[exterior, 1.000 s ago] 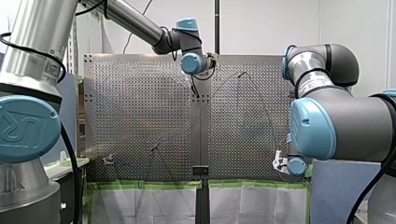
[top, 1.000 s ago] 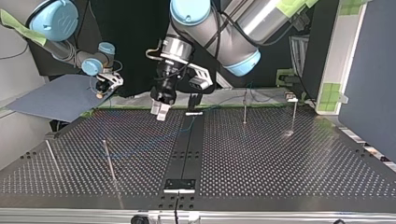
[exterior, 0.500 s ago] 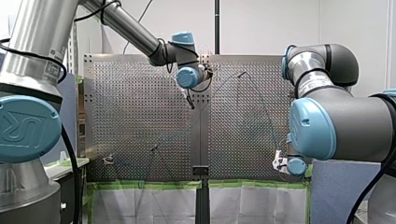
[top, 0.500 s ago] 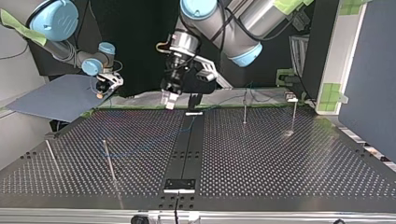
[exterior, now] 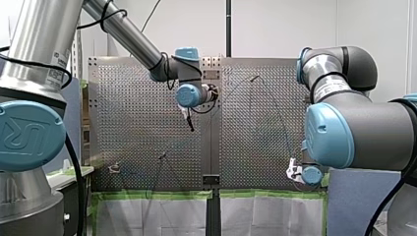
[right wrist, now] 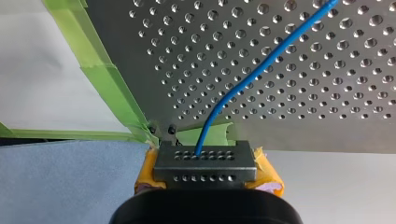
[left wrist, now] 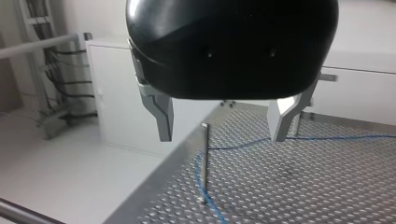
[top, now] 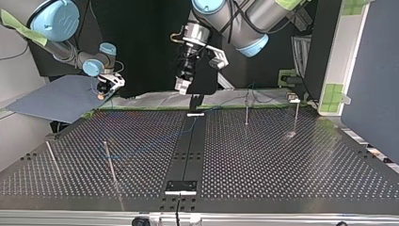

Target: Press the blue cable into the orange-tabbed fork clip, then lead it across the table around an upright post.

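Visibly thin blue cable [right wrist: 243, 85], gently curved, end pinched in right gripper [right wrist: 204, 161].

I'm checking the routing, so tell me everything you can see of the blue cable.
The blue cable is thin and flexible, plastic-sheathed by its look. One end runs into my right pincer, shut on it off the table's taped edge. It lies slack in curves on the perforated table, passing the foot of an upright post below my open left pincer, which is clear of it.
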Robot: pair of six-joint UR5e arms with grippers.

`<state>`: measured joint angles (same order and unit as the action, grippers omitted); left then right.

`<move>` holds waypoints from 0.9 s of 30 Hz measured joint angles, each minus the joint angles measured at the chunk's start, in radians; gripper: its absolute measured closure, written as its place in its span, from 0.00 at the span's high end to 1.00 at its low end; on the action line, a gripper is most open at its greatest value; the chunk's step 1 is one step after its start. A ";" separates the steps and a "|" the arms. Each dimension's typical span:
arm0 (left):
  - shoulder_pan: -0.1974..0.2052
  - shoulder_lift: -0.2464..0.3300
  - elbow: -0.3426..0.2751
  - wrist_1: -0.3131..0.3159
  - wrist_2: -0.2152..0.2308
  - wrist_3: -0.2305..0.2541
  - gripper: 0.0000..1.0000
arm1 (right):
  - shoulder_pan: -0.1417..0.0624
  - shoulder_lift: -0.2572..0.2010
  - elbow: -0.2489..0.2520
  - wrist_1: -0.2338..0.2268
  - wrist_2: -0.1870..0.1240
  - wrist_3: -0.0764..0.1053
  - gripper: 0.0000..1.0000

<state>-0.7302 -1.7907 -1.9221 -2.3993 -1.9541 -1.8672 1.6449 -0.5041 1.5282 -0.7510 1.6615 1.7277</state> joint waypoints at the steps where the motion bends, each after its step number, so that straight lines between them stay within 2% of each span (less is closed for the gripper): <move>1: 0.001 0.000 -0.010 0.000 0.000 0.000 1.00 | 0.000 0.000 0.000 0.001 0.000 0.000 0.00; 17: 0.012 -0.001 -0.165 0.025 -0.001 0.027 1.00 | 0.002 0.000 -0.005 0.007 0.000 0.000 0.00; 27: 0.033 -0.001 -0.263 0.111 -0.001 0.040 1.00 | 0.009 0.000 -0.009 0.012 0.000 -0.001 0.00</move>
<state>-0.6970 -1.7918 -2.1846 -2.2886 -1.9550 -1.8272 1.6538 -0.5040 1.5190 -0.7394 1.6615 1.7267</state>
